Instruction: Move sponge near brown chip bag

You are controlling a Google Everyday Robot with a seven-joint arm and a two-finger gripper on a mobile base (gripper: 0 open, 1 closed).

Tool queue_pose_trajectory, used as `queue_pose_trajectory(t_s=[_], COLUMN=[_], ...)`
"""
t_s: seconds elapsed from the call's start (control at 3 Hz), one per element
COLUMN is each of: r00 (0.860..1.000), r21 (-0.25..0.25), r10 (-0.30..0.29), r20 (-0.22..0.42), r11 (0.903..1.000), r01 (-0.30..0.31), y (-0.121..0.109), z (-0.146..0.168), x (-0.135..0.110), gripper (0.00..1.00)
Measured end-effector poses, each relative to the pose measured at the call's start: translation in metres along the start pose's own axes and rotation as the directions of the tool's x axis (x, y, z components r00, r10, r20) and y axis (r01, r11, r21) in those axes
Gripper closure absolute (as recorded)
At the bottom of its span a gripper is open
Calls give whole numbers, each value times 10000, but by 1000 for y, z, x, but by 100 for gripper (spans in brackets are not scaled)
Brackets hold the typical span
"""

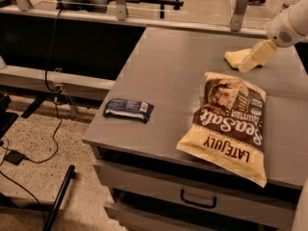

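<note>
The pale yellow sponge [235, 57] lies flat at the far right of the grey table [168, 81]. The brown chip bag [226, 124], with "Sea Salt" and "LATE JULY" lettering, lies flat nearer the front edge, a short gap in front of the sponge. My gripper [250, 61] comes down from the white arm [291, 23] at the top right. It sits at the sponge's right end and covers part of it. I cannot tell whether it grips the sponge.
A small dark blue snack packet [128, 109] lies near the table's left front edge. Drawers [197, 196] sit below the table front. A railing with posts [240, 8] runs behind the table. Cables [29, 143] lie on the floor at left.
</note>
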State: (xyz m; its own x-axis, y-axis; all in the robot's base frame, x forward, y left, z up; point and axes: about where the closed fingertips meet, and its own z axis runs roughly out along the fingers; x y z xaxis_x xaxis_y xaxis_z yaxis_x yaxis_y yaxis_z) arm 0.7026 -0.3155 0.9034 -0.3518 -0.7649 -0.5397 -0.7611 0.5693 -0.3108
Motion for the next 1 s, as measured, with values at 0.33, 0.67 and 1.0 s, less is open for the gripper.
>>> queue_pose_trajectory(t_s=[0.33,0.67,1.0], r00=[9989,9950,9904], r21=[390,590,566], r10=[463,972,1308], r20=[23,209,456], r11=[9982,9934,9895], r01=[-464,-983,-1333], y=[-9,-16,-20], z=[17,33,43], x=[10,20,21], gripper=[0,3,25])
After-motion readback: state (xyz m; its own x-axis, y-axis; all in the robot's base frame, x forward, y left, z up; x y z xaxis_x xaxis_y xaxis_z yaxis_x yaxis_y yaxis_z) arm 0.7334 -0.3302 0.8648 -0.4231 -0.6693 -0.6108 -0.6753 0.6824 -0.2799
